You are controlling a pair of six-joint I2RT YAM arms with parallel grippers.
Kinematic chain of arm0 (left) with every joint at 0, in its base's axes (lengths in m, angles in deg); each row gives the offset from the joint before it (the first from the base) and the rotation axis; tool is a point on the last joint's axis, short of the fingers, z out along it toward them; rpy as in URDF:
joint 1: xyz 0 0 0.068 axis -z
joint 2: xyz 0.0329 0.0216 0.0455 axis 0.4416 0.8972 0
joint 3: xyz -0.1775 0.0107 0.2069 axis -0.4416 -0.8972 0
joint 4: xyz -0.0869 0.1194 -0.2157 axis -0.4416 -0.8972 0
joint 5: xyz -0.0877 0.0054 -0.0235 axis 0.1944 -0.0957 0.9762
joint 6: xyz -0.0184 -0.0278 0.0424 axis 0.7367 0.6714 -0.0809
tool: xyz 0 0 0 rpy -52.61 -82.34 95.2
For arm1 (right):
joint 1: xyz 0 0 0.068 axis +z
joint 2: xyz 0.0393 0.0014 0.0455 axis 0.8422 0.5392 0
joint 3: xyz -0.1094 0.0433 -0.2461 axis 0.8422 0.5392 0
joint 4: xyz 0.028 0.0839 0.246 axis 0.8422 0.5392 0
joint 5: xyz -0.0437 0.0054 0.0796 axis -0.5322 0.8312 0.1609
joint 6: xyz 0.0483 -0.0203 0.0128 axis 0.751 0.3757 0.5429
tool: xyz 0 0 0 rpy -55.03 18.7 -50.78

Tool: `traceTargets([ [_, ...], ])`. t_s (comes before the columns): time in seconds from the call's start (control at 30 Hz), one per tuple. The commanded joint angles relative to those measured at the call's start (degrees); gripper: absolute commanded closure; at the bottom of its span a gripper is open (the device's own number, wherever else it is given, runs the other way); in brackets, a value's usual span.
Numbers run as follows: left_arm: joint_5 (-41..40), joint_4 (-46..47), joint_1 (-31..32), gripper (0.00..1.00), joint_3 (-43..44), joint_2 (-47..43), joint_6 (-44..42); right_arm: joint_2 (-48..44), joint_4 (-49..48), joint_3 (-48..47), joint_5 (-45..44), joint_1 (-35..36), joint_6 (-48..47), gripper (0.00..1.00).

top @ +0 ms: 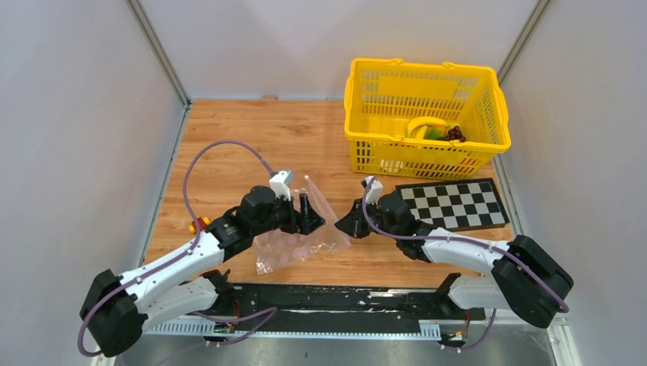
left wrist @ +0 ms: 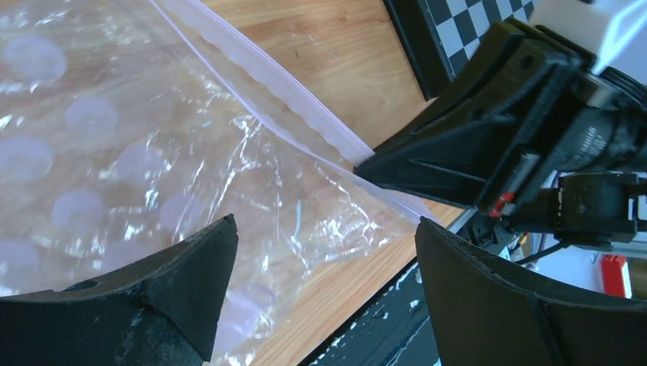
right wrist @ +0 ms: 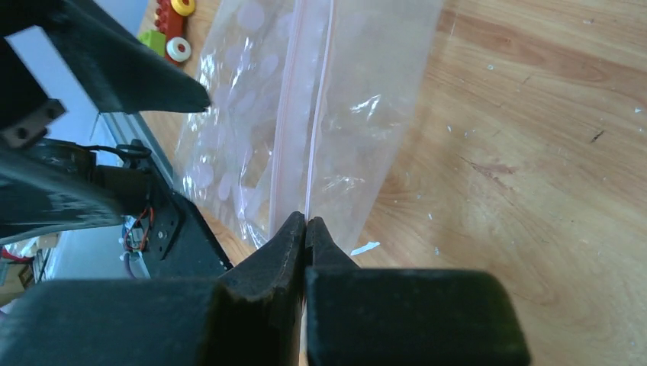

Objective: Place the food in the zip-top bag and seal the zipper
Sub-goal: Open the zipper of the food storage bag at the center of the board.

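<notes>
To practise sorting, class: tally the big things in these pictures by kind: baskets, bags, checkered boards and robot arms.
Yellow basket: 1
Zip-top bag: 1
Checkered board: 1
Robot arms: 2, left arm and right arm
Total: 5

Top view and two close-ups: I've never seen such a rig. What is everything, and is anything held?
Two robot arms are bolted at a wooden table's near edge. The wide picture looks down from above; each close-up comes from a wrist camera. The right pincer is shut on the mouth edge of the clear zip-top bag on the wood. The left pincer hangs open over it, holding nothing. The toy food sits in a yellow basket; a checkerboard lies nearby.
</notes>
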Motion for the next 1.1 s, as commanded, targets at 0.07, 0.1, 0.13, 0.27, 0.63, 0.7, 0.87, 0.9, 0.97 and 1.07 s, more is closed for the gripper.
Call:
traceTargets([
  [0.07,-4.9,7.8,2.6,0.14,2.1,5.5,3.5,-6.6,-7.3,4.7,-8.8,2.3,5.1,1.00],
  [0.1,-5.2,8.1,2.8,0.15,2.1,6.3,4.0,-7.3,-7.4,5.3,-9.1,2.4,5.2,1.00],
  [0.13,-5.6,8.4,3.1,0.17,2.0,7.0,4.5,-8.0,-7.5,5.8,-9.3,2.4,5.1,1.00],
  [0.27,-6.4,11.7,4.1,0.26,2.2,9.3,6.3,-9.1,-8.3,7.4,-8.4,2.7,4.9,1.00],
  [0.63,-7.9,12.7,5.6,0.19,5.1,15.3,7.0,-9.9,-8.5,8.0,-6.7,3.4,4.1,1.00],
  [0.7,-8.1,12.4,5.6,0.20,4.9,16.2,7.0,-10.0,-7.3,7.3,-6.4,3.5,2.7,1.00],
  [0.87,-7.4,7.5,5.7,0.34,7.5,17.4,5.7,-9.5,-3.8,5.1,-4.7,3.6,-0.7,1.00],
  [0.9,-7.5,7.0,5.7,0.34,7.8,17.2,5.5,-9.6,-3.7,5.1,-4.4,3.6,-0.8,1.00],
  [0.97,-7.5,6.6,5.8,0.41,7.6,16.6,5.2,-9.8,-3.1,5.0,-4.3,3.8,-0.7,1.00],
  [1.07,-8.1,6.5,5.8,0.44,7.0,15.4,5.1,-10.3,-1.7,4.8,-4.7,3.8,-0.6,1.00],
])
